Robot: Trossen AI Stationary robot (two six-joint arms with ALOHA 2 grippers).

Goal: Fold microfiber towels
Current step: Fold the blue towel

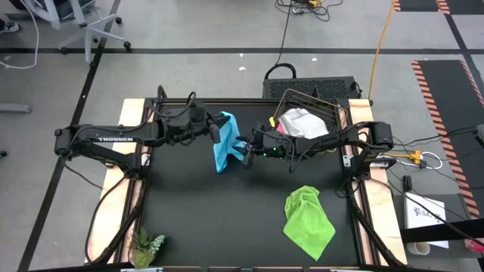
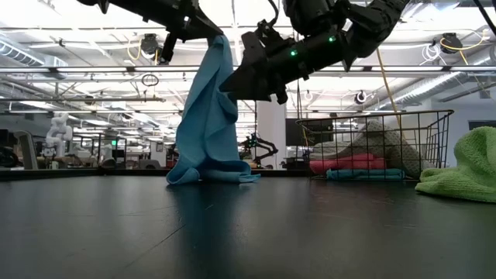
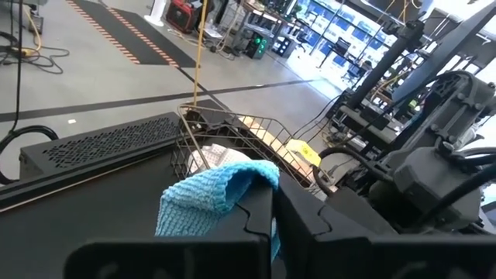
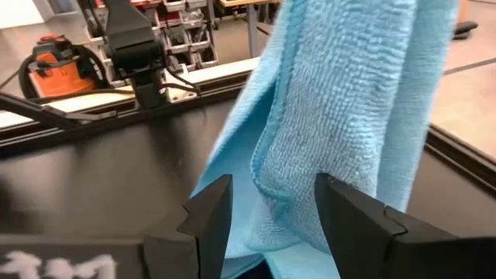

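Near the middle of the black table (image 1: 189, 219), the left gripper (image 1: 215, 133) is pinched tight on the top edge of a light blue microfiber towel (image 1: 225, 143), holding it high so it hangs in a long drape with only its bottom hem bunched on the tabletop. Just beside it, the right gripper (image 4: 267, 203) has its fingers partly open on either side of a hanging fold, apparently placed to catch a lower edge. A lime green towel (image 1: 308, 221) lies crumpled near the right side. More towels wait in the wire basket (image 1: 342, 113).
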